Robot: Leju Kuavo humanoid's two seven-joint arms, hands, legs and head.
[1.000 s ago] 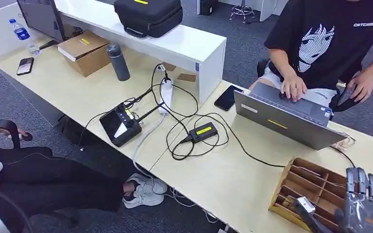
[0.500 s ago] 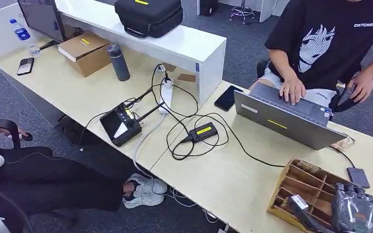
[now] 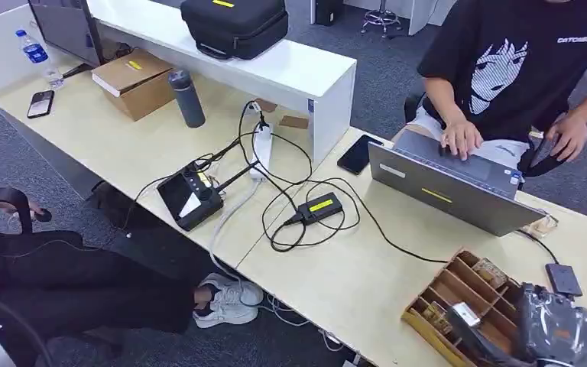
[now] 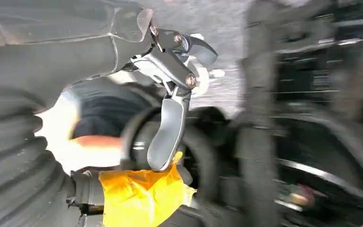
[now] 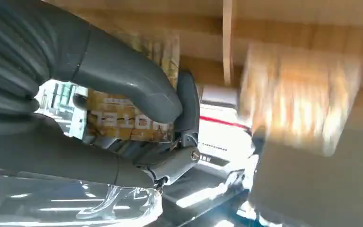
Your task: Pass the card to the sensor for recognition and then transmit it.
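My right hand [image 3: 554, 332] reaches down into the wooden divided box [image 3: 443, 287] at the table's near right corner. In the right wrist view its thumb [image 5: 123, 90] and a dark finger [image 5: 188, 106] pinch a yellowish printed card [image 5: 118, 123] inside a wooden compartment [image 5: 227, 42]. More patterned cards [image 3: 489, 271] lie in a far compartment. A small dark sensor pad [image 3: 563, 279] with a cable lies on the table just right of the box. My left hand [image 4: 170, 109] is sharp against a blurred background, its fingers apart with nothing in them.
A person types on a grey laptop [image 3: 447, 191] behind the box. A black phone [image 3: 358, 155], a black unit with a yellow label [image 3: 319, 206] and looping cables lie mid-table. Left of them sit a controller [image 3: 191, 197] and a power strip [image 3: 260, 149]. A seated person's legs [image 3: 69, 283] are at lower left.
My right hand went from raised, fingers spread, to reaching down into the box. The box slid and turned to the left. The sensor pad came into sight.
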